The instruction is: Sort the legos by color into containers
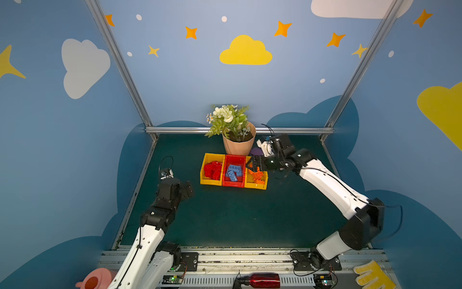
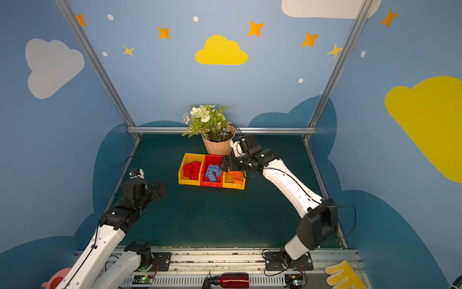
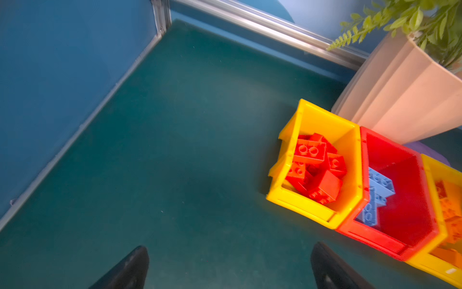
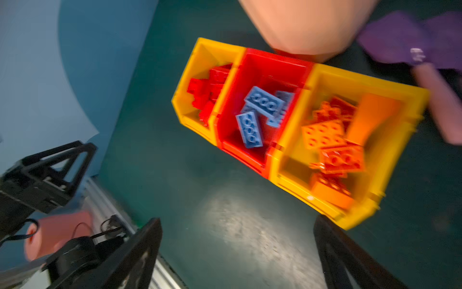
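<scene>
Legos all binned by color: red in the yellow container, blue legos in the red container, orange legos in the second yellow container. Containers side by side, touching, just before the flower pot. Right gripper above the orange pile, jaws wide, empty. Left gripper well apart over the green mat, jaws wide, empty.
</scene>
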Controlling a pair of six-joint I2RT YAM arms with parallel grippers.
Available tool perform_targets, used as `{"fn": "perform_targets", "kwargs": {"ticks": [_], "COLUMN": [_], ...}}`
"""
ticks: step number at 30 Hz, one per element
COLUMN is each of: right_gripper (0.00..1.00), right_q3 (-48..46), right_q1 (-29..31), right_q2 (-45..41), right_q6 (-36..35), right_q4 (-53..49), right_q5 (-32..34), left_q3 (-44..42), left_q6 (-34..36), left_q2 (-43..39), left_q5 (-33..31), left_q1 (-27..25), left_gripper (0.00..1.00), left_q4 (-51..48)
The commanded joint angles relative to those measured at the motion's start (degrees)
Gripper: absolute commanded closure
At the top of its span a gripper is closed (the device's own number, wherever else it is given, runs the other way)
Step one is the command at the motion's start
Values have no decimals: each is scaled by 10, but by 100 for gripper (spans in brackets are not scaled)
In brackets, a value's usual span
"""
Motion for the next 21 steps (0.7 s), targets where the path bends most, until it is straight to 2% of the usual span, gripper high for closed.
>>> {"fn": "perform_targets", "kwargs": {"ticks": [1,5,8,14,17,21], "right_gripper": [7,6,5,5,5,5], "right_q3": [-75,-158,-233,-421,-485,-521], "right_q1": [-22,-33,-40,-65,-92,-145], "right_q2": [-88,-208,-296,-477,-510,-470], "right_q6": [-54,-93,-108,-167,-193,-194], "right_q4": [-32,-25,13,205,272,333], "right_q5": [78,148,202,270,297,311], "left_q3": [-59,-117,-113,-120,-139,-154], "left_q6": [44,72,80,113,115,84], "left_q2": [-29,-37,-18,41,73,125], "left_q5": [-46,-75,-88,-91,-64,-35], "left_q1": [2,3,4,7,23,70], "left_gripper": [0,0,0,0,0,0], "left_q4": [129,227,235,273,320,381]}}
